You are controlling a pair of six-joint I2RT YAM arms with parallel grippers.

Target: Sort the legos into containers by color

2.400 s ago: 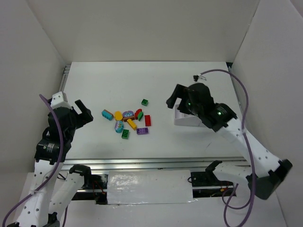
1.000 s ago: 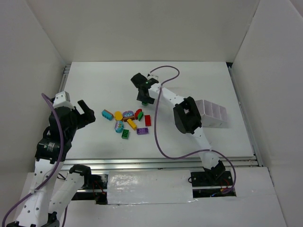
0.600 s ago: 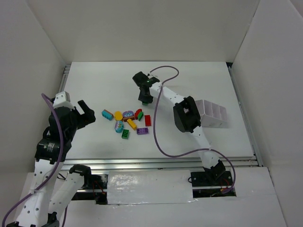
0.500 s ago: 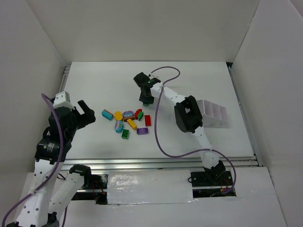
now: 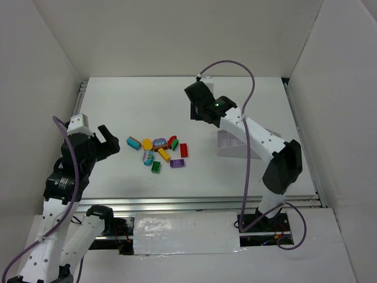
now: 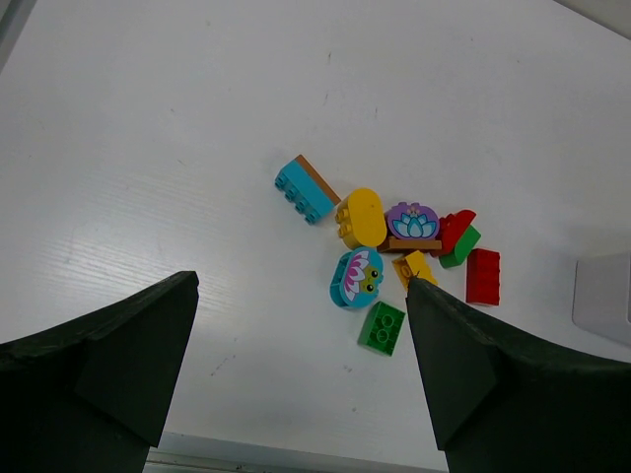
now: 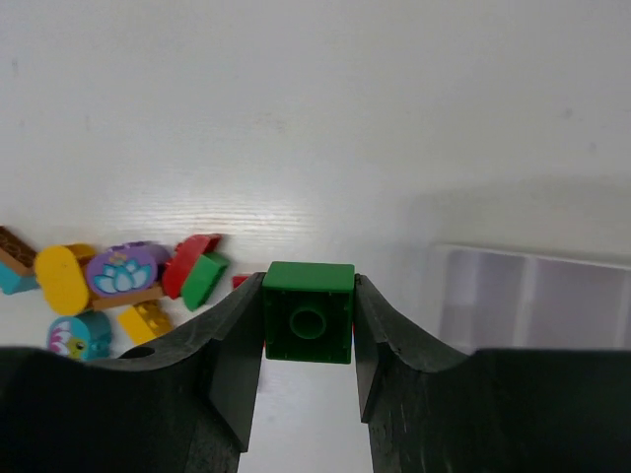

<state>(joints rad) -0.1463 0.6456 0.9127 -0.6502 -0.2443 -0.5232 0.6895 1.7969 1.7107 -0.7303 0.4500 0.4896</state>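
**Item:** green brick (image 7: 308, 296), square, glossy, with one round boss at the centre of its face.
**Location:** clamped in the right gripper (image 7: 308, 320) jaws, above the worktop (image 5: 135, 106), between pile (image 5: 159, 151) and tray (image 7: 532, 296).
**Handling:** carry over the tray, centre on one compartment, and lower before release.
**Left gripper** (image 6: 301, 286): jaws apart, facing the pile.

Glossy plastic green lego (image 7: 308, 325); matt black fingers (image 7: 229, 374); smooth white table (image 7: 394, 99).
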